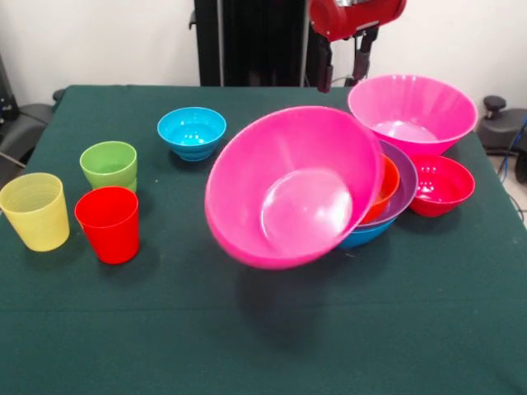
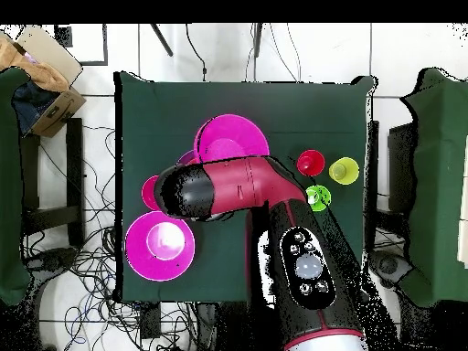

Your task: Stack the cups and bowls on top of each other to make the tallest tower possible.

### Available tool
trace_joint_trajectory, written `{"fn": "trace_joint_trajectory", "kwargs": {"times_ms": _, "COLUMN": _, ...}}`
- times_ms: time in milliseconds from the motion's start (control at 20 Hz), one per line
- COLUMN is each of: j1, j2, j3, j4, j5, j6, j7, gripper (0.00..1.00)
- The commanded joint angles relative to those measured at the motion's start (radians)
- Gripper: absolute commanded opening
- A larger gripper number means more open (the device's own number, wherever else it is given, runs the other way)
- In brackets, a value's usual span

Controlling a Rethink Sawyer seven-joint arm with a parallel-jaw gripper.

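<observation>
The tower is a nested pile with a blue bowl (image 1: 362, 235) lowest, then purple (image 1: 406, 188), then orange (image 1: 388, 186). A big pink bowl (image 1: 292, 185) leans steeply on top, its mouth tipped toward the near side. A second big pink bowl (image 1: 412, 111) stands upright behind, with a crimson bowl (image 1: 441, 185) beside the pile and a cyan bowl (image 1: 192, 132) at back left. Green (image 1: 109, 164), yellow (image 1: 34, 211) and red (image 1: 108, 224) cups stand at the left. My gripper (image 1: 343, 70) hangs open and empty high above the table near the pile, clear of everything.
The dark green tablecloth (image 1: 247, 329) covers the whole table. In the overhead view my arm (image 2: 238, 187) lies over the table's middle, hiding the cyan bowl and the gripper. A cardboard box (image 2: 41, 69) and loose cables lie on the floor around the table.
</observation>
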Motion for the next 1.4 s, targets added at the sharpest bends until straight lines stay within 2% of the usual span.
{"fn": "trace_joint_trajectory", "kwargs": {"times_ms": 50, "j1": 0.021, "j2": 0.006, "j3": -0.002, "j4": 0.03, "j5": 0.013, "j6": -0.057, "j7": 0.146, "gripper": 1.0}}
{"fn": "trace_joint_trajectory", "kwargs": {"times_ms": 400, "j1": 0.018, "j2": 0.006, "j3": -0.001, "j4": 0.03, "j5": 0.012, "j6": -0.051, "j7": 0.137, "gripper": 1.0}}
{"fn": "trace_joint_trajectory", "kwargs": {"times_ms": 600, "j1": -0.005, "j2": 0.019, "j3": -0.003, "j4": 0.033, "j5": 0.002, "j6": -0.048, "j7": 0.111, "gripper": 1.0}}
{"fn": "trace_joint_trajectory", "kwargs": {"times_ms": 700, "j1": -0.054, "j2": 0.08, "j3": -0.007, "j4": 0.005, "j5": -0.022, "j6": -0.04, "j7": 0.058, "gripper": 1.0}}
{"fn": "trace_joint_trajectory", "kwargs": {"times_ms": 800, "j1": -0.155, "j2": 0.153, "j3": 0.032, "j4": -0.001, "j5": -0.024, "j6": -0.101, "j7": -0.032, "gripper": 1.0}}
{"fn": "trace_joint_trajectory", "kwargs": {"times_ms": 850, "j1": -0.197, "j2": 0.182, "j3": 0.051, "j4": -0.011, "j5": -0.024, "j6": -0.102, "j7": -0.078, "gripper": 1.0}}
{"fn": "trace_joint_trajectory", "kwargs": {"times_ms": 1050, "j1": -0.338, "j2": 0.246, "j3": 0.148, "j4": -0.038, "j5": -0.009, "j6": -0.048, "j7": -0.224, "gripper": 1.0}}
{"fn": "trace_joint_trajectory", "kwargs": {"times_ms": 1200, "j1": -0.408, "j2": 0.287, "j3": 0.214, "j4": -0.038, "j5": -0.034, "j6": -0.045, "j7": -0.286, "gripper": 1.0}}
{"fn": "trace_joint_trajectory", "kwargs": {"times_ms": 1400, "j1": -0.461, "j2": 0.337, "j3": 0.262, "j4": -0.042, "j5": -0.082, "j6": -0.07, "j7": -0.278, "gripper": 1.0}}
